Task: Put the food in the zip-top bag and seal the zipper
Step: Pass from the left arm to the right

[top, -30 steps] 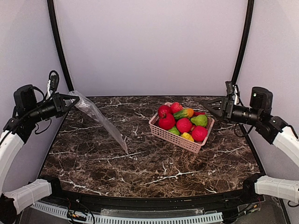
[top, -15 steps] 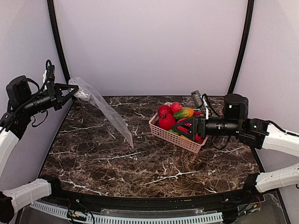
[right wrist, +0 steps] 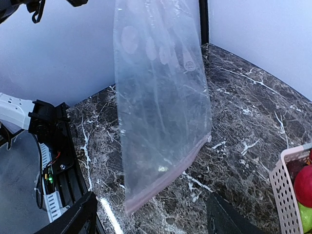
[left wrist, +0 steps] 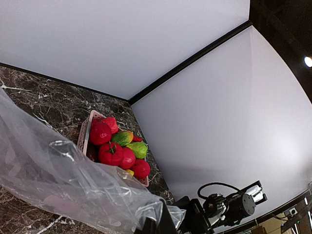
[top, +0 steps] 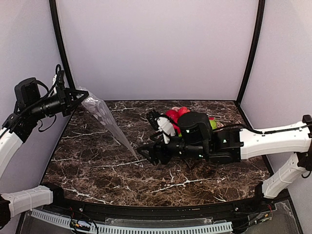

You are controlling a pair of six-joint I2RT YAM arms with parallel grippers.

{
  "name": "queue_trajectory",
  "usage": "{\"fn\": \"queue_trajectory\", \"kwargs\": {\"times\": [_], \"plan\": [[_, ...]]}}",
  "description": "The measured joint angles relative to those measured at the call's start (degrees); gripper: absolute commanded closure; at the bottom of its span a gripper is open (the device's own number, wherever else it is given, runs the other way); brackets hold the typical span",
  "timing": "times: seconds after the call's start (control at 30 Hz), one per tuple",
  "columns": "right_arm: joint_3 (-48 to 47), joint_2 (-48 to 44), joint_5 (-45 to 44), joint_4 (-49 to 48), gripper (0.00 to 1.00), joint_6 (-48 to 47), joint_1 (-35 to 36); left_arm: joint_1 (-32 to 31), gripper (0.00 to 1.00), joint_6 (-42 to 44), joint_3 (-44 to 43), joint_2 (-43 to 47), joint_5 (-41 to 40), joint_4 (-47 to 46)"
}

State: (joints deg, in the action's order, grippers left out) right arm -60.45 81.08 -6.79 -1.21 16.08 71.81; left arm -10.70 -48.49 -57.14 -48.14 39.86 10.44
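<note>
Top external view: dark marbled worktop [top: 87,170]. The dotted, clear zip-top bag [top: 105,119] hangs slanting over its left rear, its top corner pinched in the left end effector [top: 79,95]. A pink basket [left wrist: 83,139] toward the right rear holds the food [left wrist: 111,152]. Near the bag's low corner, the right end effector [top: 143,153] has its fingers spread. The zipper [right wrist: 168,175] lines the bag's lower edge.
</note>
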Motion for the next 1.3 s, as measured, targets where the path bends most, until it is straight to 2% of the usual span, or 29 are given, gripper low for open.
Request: {"fn": "queue_trajectory", "kwargs": {"times": [0.2,0.43,0.53,0.67,0.77,0.87,0.93,0.97,1.0,1.03,1.1,1.17,1.3], "plan": [[-7.06,8.94,-6.73,0.04,0.29,-2.71,5.35,-0.46,0.99,-0.22,0.0,0.09,-0.5,0.04],[-11.06,14.1,-10.38,2.23,0.37,-3.06,5.75,-0.46,0.99,-0.22,0.0,0.13,-0.48,0.44],[-13.33,16.37,-12.66,3.63,0.47,-2.78,5.73,-0.48,0.99,-0.2,0.0,0.13,-0.46,0.72],[-14.91,18.1,-15.15,5.11,0.81,-2.36,5.73,-0.48,0.99,-0.17,0.0,0.13,-0.46,1.18],[-15.32,18.49,-15.89,5.57,1.0,-2.62,5.73,-0.48,0.99,0.04,0.0,0.13,-0.5,1.92],[-15.76,18.56,-16.2,5.97,1.0,-2.1,5.73,-0.48,0.99,0.92,0.0,0.11,-0.96,3.02],[-15.74,18.47,-15.96,6.1,1.0,-1.86,5.73,-0.48,0.92,2.03,0.0,0.02,-1.66,3.89],[-15.74,18.32,-15.74,6.38,1.0,-1.57,5.73,-0.48,0.77,2.86,0.0,-0.04,-2.05,4.61],[-15.72,17.94,-15.17,6.91,1.0,-0.94,5.73,-0.48,0.68,3.78,0.0,-0.2,-2.67,5.31],[-15.67,17.55,-14.82,7.23,1.0,-0.5,5.73,-0.48,0.48,4.81,0.0,-0.35,-3.21,6.01],[-15.23,15.82,-13.14,7.74,1.0,1.2,5.51,-0.48,0.27,7.02,0.07,-0.81,-4.37,7.04],[-14.69,13.16,-10.8,8.46,1.0,4.31,5.01,-0.48,0.18,9.14,0.28,-1.29,-5.62,7.87],[-14.45,8.09,-7.28,9.64,1.0,11.63,2.29,-0.48,0.11,15.34,0.76,-3.1,-9.7,10.78]]}}
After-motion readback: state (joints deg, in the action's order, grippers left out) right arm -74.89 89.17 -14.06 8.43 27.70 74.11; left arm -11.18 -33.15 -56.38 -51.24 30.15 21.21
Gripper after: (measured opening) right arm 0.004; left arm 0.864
